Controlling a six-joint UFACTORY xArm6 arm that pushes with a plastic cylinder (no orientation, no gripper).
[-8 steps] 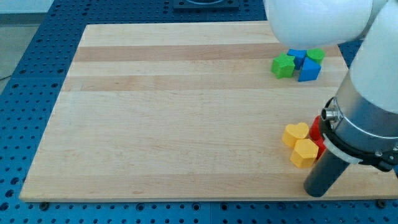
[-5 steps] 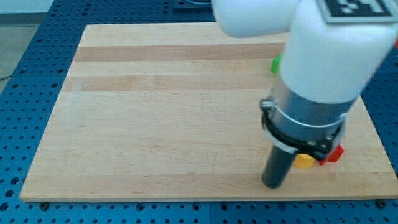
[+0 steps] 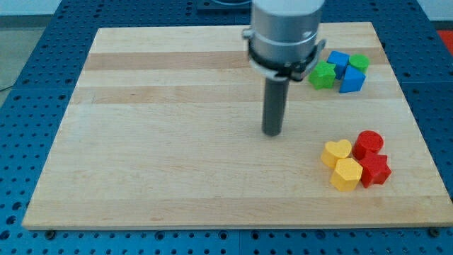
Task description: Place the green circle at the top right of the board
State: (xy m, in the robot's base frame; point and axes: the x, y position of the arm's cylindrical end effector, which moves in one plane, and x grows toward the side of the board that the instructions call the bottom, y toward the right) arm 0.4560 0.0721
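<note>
The small green circle block (image 3: 359,61), a short round piece with a flat top in bright green, lies flat on the pale wooden tabletop (image 3: 177,142) in the upper right of the frame, close to the tabletop's right edge and a little below its top edge. Only its upper and right parts show clearly. On its left and lower sides it sits tight against neighbouring blocks; whether it touches them cannot be told.

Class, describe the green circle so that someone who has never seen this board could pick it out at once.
Find the block cluster near the wooden board's top right corner. The green circle is its rightmost piece, touching the blue blocks; the other green block sits at the cluster's left and looks angular.
</note>
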